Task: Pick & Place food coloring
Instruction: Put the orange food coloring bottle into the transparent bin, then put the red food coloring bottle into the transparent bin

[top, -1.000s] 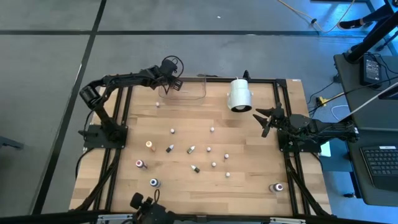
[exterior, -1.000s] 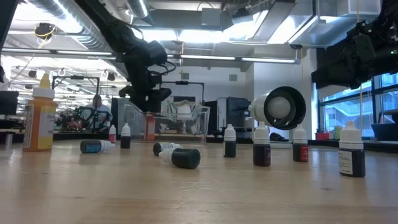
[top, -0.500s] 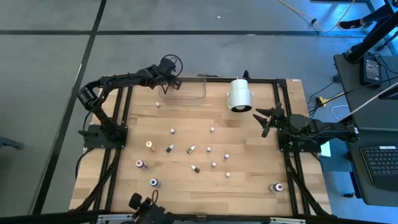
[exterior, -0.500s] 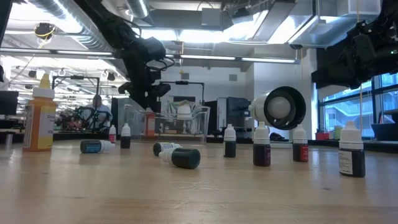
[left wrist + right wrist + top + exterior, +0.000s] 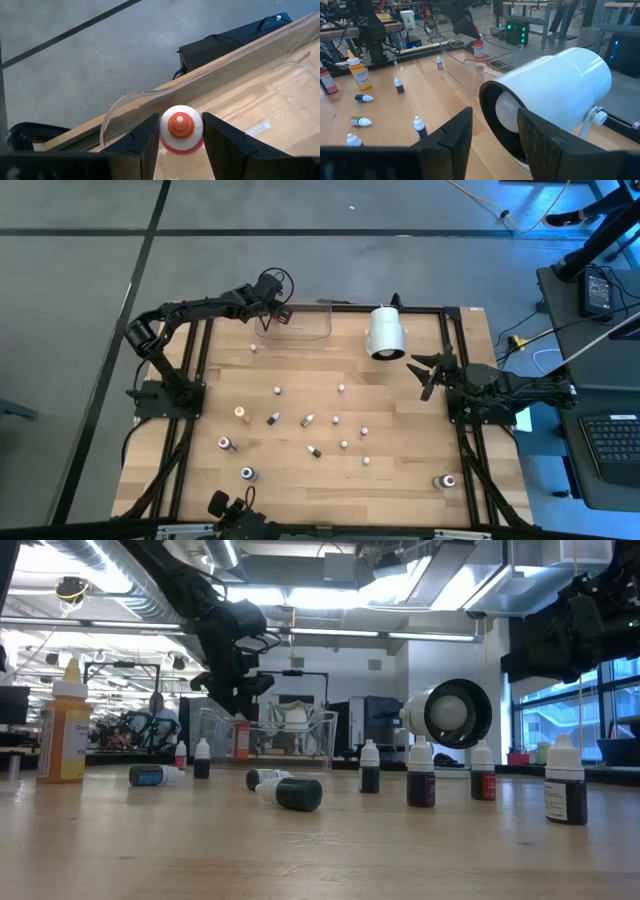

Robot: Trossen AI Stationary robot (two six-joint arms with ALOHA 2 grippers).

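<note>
My left gripper has risen slightly and still grasps the red bottle over the clear tray; release comes next.

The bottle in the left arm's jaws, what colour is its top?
Orange-red nozzle on a white cap, over a red bottle; clearest in the left wrist view.
</note>
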